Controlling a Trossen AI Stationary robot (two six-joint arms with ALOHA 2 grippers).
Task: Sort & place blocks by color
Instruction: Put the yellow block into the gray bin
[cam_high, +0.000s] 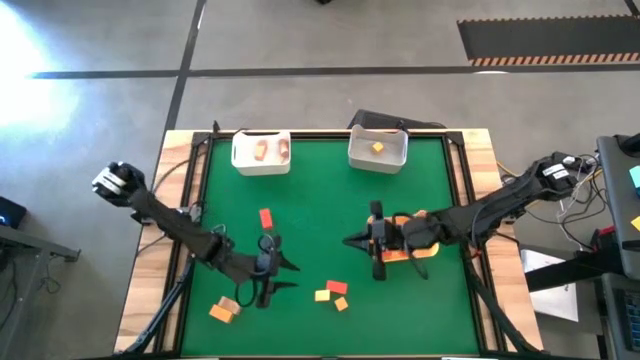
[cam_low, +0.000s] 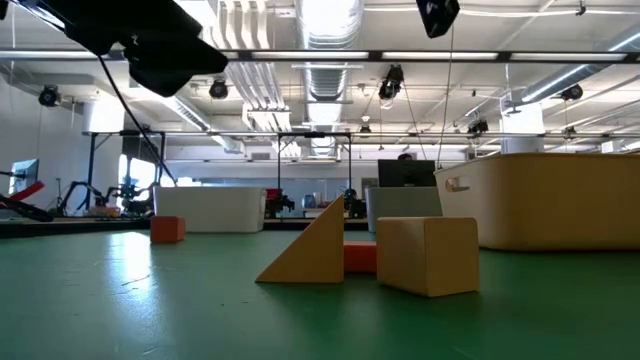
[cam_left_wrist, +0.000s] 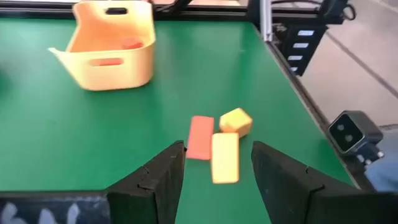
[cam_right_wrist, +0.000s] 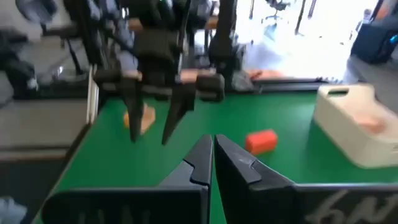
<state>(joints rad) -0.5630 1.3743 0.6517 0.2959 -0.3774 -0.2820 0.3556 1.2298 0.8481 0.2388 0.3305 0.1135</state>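
Left gripper (cam_high: 283, 274) hovers apart near three blocks (cam_high: 333, 294); right gripper (cam_high: 352, 241) pressed together, empty

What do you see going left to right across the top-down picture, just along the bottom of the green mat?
Tan blocks → left hand → yellow and red blocks → right hand

No legible text, label, brand, number or sign appears in any view; markings on the right arm's wrist housing, beside its jaws, are too blurred to read.
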